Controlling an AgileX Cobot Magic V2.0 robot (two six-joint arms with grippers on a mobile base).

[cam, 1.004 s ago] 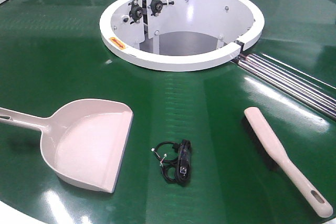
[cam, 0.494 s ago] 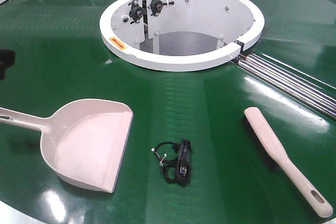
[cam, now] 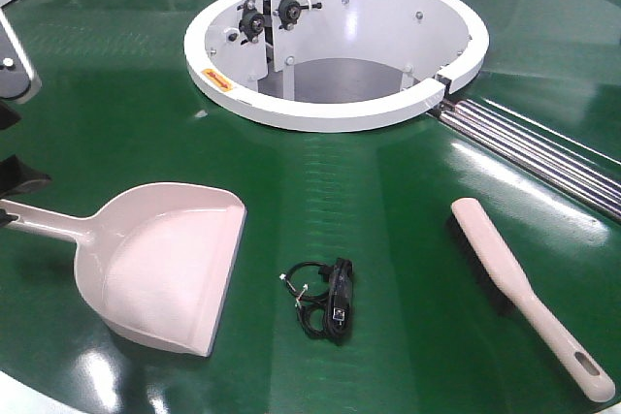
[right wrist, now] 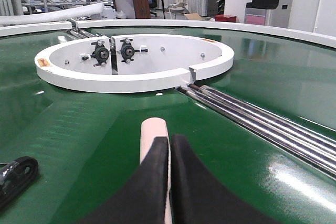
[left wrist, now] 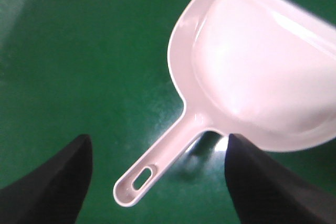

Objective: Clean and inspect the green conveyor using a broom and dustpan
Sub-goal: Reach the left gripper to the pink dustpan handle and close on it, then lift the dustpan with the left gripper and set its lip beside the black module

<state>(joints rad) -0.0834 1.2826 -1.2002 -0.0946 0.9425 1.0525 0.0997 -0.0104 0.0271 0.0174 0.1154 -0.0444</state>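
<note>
A pale pink dustpan (cam: 165, 259) lies on the green conveyor (cam: 388, 201) at the front left, its handle pointing left. In the left wrist view its handle (left wrist: 157, 161) lies on the belt below the gap between the jaws. My left gripper (left wrist: 157, 139) is open wide above it; it shows at the left edge of the front view (cam: 12, 181). A pale brush (cam: 505, 278) lies at the front right. My right gripper (right wrist: 170, 139) is shut and well above the belt, pointing nearly level, with the brush (right wrist: 153, 132) lying below and ahead. It does not show in the front view.
A black bundled cable with a small unit (cam: 330, 302) lies between dustpan and brush; it also shows in the right wrist view (right wrist: 16, 174). A white ring housing (cam: 330, 113) stands at the belt's centre. Metal rollers (cam: 543, 152) run to its right.
My left gripper has come into the front view at the left edge and moved down toward the dustpan's handle. Dustpan, brush and cable have not moved.
</note>
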